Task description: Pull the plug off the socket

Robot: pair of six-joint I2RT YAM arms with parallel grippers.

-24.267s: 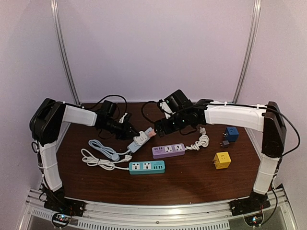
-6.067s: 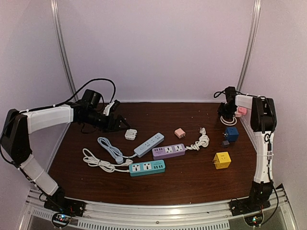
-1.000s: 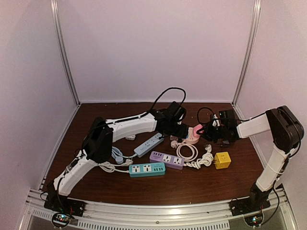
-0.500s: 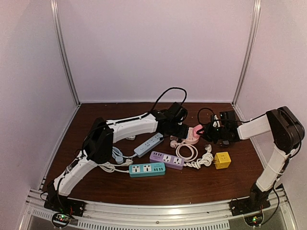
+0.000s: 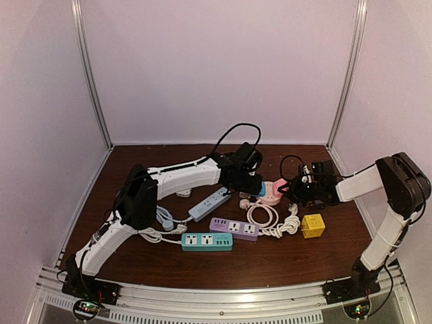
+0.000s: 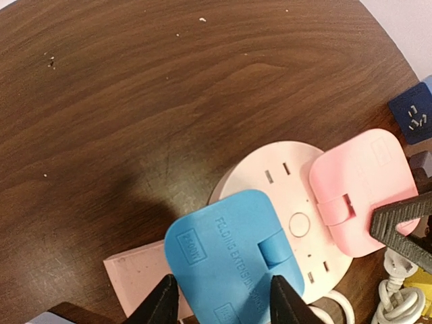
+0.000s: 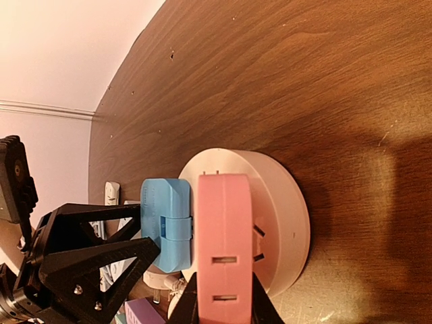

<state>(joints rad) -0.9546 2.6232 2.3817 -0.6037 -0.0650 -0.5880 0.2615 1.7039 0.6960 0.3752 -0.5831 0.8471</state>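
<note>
Looking down from above, I see the round socket [image 5: 270, 198] in the middle of the table [image 5: 304, 256], and the plugs look tiny. The right wrist view shows more: the pink plug [image 7: 223, 223] has metal pins [image 7: 256, 233] peeking out. The right claw [image 7: 223, 307] squeezes it. The left claw [image 6: 223, 307] squeezes the blue plug [image 6: 223, 250]. The left arm [image 5: 182, 177] stretches far across. The right arm [image 5: 358, 179] bends in low.

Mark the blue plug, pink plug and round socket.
blue plug [image 6: 223, 253], left wrist view, middle of its top face.
pink plug [image 6: 361, 189], left wrist view, middle of its top face.
round socket [image 6: 266, 165], left wrist view, bare top face.
</note>
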